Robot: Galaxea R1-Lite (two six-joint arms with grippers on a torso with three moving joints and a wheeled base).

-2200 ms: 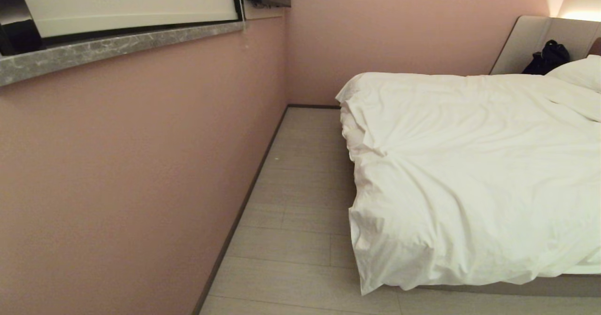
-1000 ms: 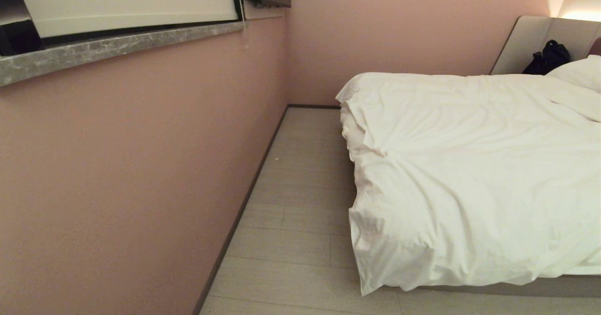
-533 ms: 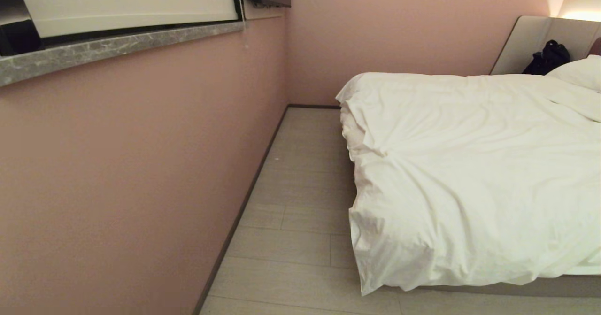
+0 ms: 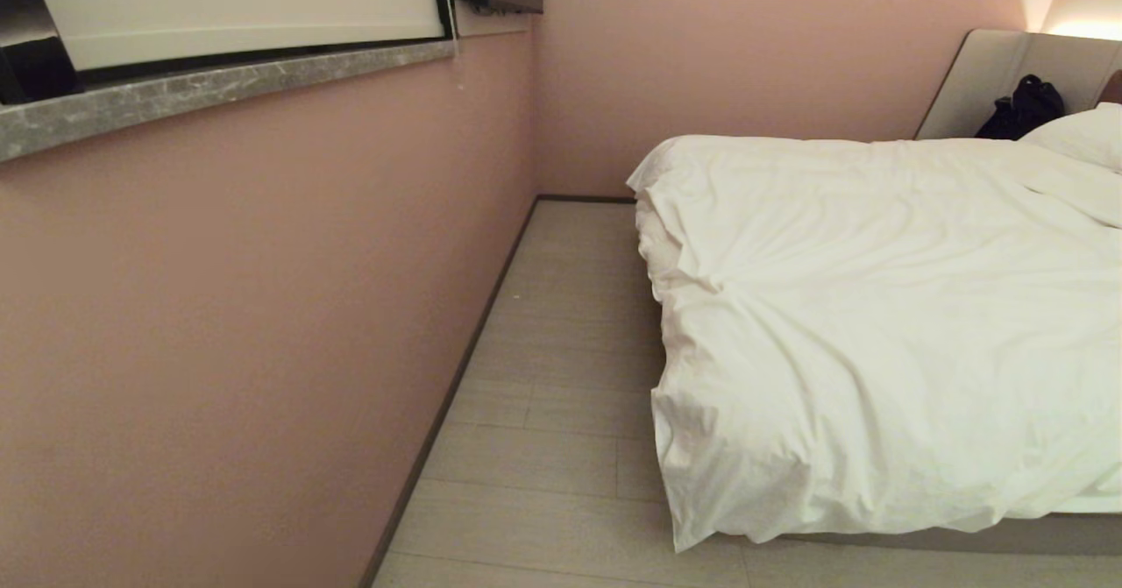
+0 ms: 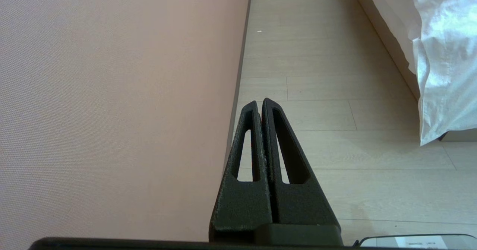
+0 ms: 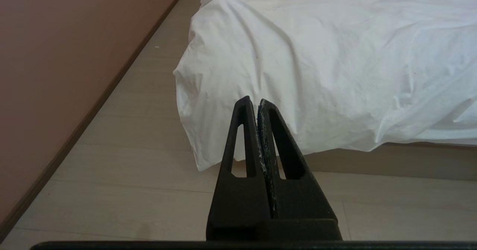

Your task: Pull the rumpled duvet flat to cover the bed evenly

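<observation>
Both my left gripper [image 5: 260, 101] and right gripper [image 6: 252, 100] have their jaws closed on nothing, held level well above the floor [image 4: 561, 413]. The duvet [image 4: 885, 325] lies rumpled on the bed [image 4: 1008, 534] to my right, its near-left corner drooping floorward. If I grab only thin cover there, it may slip, or drag the whole duvet sideways off the mattress.
</observation>
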